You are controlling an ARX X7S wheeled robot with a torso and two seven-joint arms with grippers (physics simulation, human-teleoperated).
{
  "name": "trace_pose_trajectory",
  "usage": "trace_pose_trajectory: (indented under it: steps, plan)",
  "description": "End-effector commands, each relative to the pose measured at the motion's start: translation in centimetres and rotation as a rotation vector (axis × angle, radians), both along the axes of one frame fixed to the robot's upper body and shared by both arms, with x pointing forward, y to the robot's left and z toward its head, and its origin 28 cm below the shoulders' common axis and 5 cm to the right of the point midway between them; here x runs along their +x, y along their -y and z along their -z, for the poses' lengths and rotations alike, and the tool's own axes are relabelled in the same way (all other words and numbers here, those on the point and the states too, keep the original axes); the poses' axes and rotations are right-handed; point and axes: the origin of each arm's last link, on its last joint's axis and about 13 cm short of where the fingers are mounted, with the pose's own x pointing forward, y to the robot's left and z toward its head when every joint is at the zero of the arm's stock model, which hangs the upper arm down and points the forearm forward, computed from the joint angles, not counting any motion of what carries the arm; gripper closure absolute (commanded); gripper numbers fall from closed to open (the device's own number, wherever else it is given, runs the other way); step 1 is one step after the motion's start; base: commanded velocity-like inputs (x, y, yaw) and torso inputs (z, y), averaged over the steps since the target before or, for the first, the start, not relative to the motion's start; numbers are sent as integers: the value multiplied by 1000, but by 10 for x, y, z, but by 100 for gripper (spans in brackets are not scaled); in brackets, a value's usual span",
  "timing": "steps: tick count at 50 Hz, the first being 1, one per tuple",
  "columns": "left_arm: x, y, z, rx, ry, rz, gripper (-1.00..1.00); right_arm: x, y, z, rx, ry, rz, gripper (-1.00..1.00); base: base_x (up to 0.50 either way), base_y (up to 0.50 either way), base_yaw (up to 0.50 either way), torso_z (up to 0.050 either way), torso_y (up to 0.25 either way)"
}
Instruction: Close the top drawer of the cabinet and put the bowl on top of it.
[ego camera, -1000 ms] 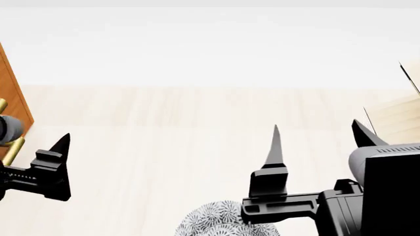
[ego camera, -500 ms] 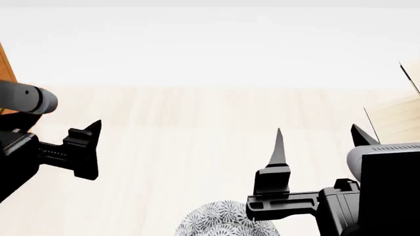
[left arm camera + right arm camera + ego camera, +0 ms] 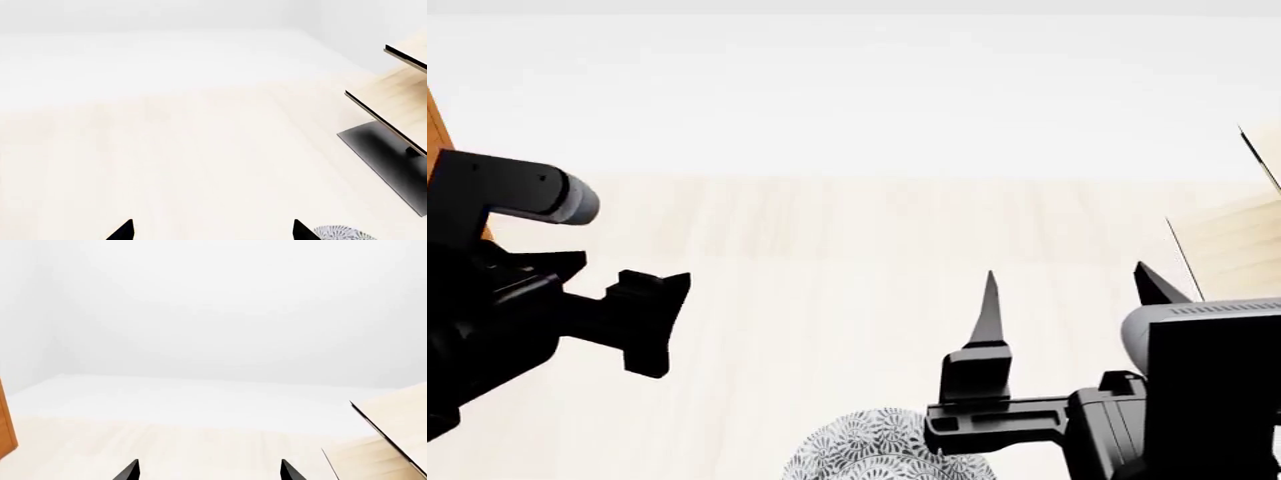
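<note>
The bowl [image 3: 874, 452], white with a grey floral pattern, sits on the pale floor at the bottom edge of the head view, just left of and below my right gripper [image 3: 1069, 276]. That gripper is open and empty, with its fingertips [image 3: 133, 469] spread wide. My left gripper [image 3: 212, 231] is also open and empty, and the bowl's rim [image 3: 343, 233] peeks in beside one fingertip. Of the orange-brown cabinet [image 3: 438, 140] only a sliver shows at the far left, also seen as a cabinet edge [image 3: 5, 425] in the right wrist view. The top drawer is out of view.
A pale light-wood slatted structure [image 3: 390, 100] on a dark base [image 3: 387, 155] stands to the right, and its corner [image 3: 1234, 235] shows in the head view. My left arm [image 3: 507, 300] fills the left side. Pale wooden floor runs ahead to a white wall.
My left arm has swung up and to the right in the head view and now hides the cabinet's brass handle. The right gripper and the bowl have hardly moved.
</note>
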Motion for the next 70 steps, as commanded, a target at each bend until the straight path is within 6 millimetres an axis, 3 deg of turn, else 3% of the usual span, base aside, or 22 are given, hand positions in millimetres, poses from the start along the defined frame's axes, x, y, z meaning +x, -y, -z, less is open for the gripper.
trace_pose_trajectory:
  steps: [1,20,43,70]
  plan:
    - [9,5,2,2,-66,51,-100,1,-1,3,0,-5,-3,-100,0,0,0,0,0]
    - [17,18,18,56,-100,162,-100,1,-2,5,5,-5,1,-100,0,0,0,0,0]
    - [19,33,57,118,-200,288,-100,0,-1,2,-1,-2,1,-100,0,0,0,0,0]
    - [16,44,75,167,-210,356,-100,1,2,10,7,-10,11,-100,0,0,0,0,0]
